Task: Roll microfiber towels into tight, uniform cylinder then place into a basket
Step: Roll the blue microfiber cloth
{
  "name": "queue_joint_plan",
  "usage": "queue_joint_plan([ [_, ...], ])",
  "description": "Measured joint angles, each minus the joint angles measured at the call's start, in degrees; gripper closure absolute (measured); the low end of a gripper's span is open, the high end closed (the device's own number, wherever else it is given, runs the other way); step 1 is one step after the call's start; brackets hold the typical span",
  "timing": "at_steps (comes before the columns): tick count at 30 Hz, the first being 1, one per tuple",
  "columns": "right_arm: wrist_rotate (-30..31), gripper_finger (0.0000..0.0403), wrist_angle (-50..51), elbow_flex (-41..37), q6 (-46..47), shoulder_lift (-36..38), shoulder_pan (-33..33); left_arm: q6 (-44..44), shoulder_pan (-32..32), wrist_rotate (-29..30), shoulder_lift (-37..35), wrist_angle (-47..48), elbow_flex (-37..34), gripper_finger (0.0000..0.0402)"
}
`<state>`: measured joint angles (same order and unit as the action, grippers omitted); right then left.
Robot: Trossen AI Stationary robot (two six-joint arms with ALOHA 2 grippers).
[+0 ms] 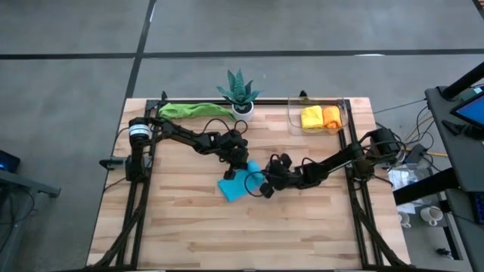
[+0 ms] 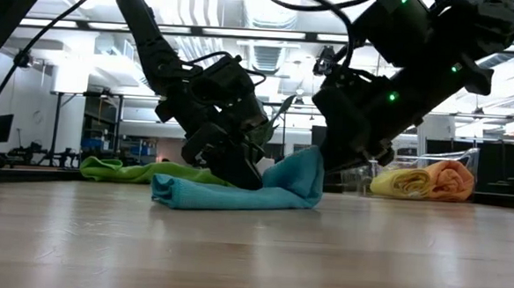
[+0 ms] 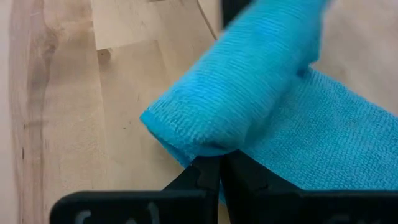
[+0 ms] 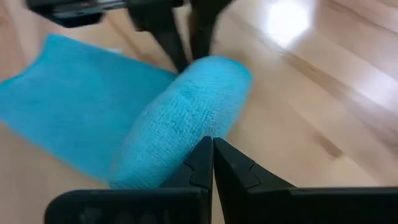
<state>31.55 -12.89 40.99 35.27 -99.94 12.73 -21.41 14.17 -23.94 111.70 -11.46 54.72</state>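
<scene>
the wooden table (image 1: 189, 227) carries the whole job, and the step in hand looks like the rolling of the light blue towel (image 1: 236, 183), which lies near the middle of the table, between the two arms. one edge of it is curled over into a fat loose tube while the rest lies flat.

the left gripper (image 1: 239, 160) sits at the far end of that tube, its jaws closed on the cloth's rolled edge. the right gripper (image 1: 266, 183) meets the tube from the opposite end, jaws likewise pinched together on the towel. the next move, as i judge it, calls for both to turn the tube onward over the flat part at an even pace, so the roll stays tight and does not cone.

the clear basket (image 1: 344, 113) stands at the far right corner, well apart from the work, with a yellow roll (image 1: 311, 118) and an orange roll (image 1: 331, 116) side by side inside. the green towel (image 1: 189, 110) lies unrolled along the far edge, beside the potted plant (image 1: 240, 92).

hard to make out: how many turns the blue roll has, since the grippers cover its ends from above; and how much cloth each fingertip truly holds, as both wrist views show it only at close range.
</scene>
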Motion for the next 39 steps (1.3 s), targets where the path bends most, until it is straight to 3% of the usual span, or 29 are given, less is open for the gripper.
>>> queue_joint_plan([
  [24, -4.52, 0.0395, -13.19, 0.05, -6.54, -3.49, 0.76, -0.04, 0.0, -0.31, 0.0, -0.07, 0.0, 0.0402],
  [39, -6.64, 0.0395, -14.11, 0.77, -9.42, -4.68, 0.76, -0.02, 0.0, -0.39, -0.07, -0.07, 0.0, 0.0402],
])
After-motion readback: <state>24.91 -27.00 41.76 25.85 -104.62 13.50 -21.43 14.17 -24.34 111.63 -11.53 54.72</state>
